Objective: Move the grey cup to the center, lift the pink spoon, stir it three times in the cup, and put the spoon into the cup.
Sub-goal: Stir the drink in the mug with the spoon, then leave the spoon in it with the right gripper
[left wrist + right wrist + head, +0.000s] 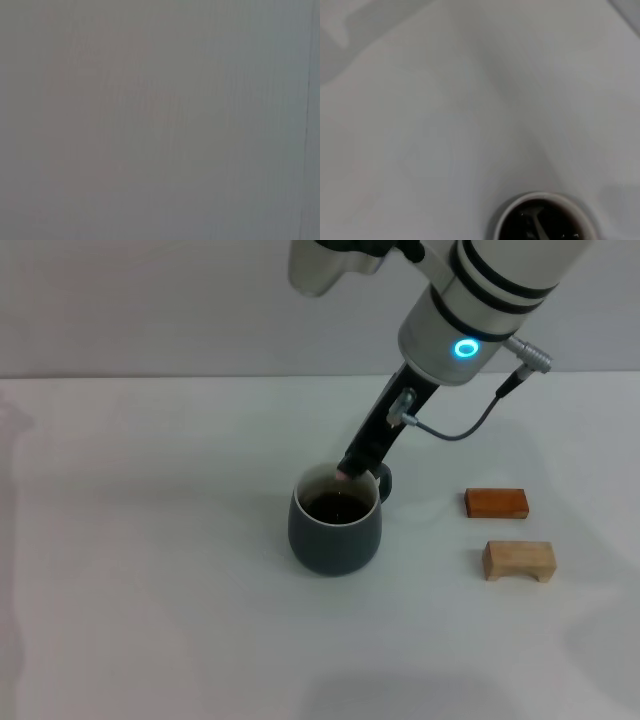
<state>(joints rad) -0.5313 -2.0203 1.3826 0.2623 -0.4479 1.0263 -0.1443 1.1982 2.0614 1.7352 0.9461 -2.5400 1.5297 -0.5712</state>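
The grey cup (335, 540) stands near the middle of the white table and holds dark brown liquid. My right gripper (352, 466) reaches down at a slant to the cup's far rim, next to the handle. A small piece of the pink spoon (343, 476) shows at its fingertips, just over the liquid, and the gripper looks shut on it. In the right wrist view the cup's rim (545, 200) lies at the picture's edge, with the spoon's silver bowl end (536, 224) dipped in the liquid. The left gripper is out of view.
A flat reddish-brown wooden block (496, 503) and a small tan wooden block (519, 560) lie to the right of the cup. The left wrist view shows only a plain grey surface.
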